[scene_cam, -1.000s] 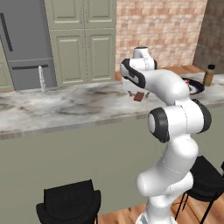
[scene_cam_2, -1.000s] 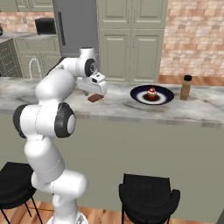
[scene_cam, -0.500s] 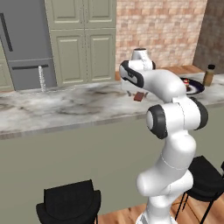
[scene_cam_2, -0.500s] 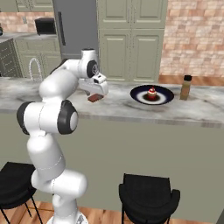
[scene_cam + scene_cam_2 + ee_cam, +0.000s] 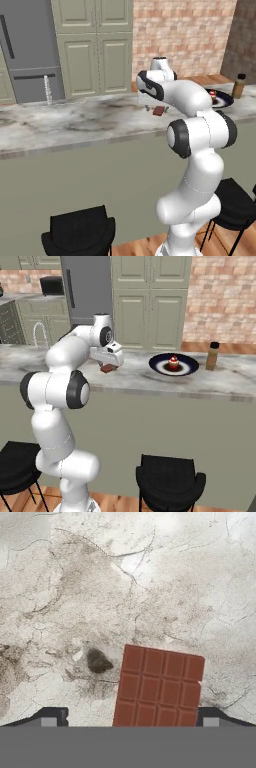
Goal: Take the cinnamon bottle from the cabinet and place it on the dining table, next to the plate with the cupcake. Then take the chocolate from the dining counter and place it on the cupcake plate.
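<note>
The marble tabletop [image 5: 150, 378] runs long and wide, bare around the arm. On it the plate [image 5: 188, 368] carries the cupcake [image 5: 173, 362], with the cinnamon bottle [image 5: 213, 356] upright just beside it, so the first half looks done. Since a second ago the arm has barely shifted. The gripper [image 5: 130, 722] is spread wide with the chocolate [image 5: 160, 687] lying between its tips (not yet pinched). The bar lies well inside the edge, with a clear run to the plate.

Glossy white arm [image 5: 65, 386], dark joints
</note>
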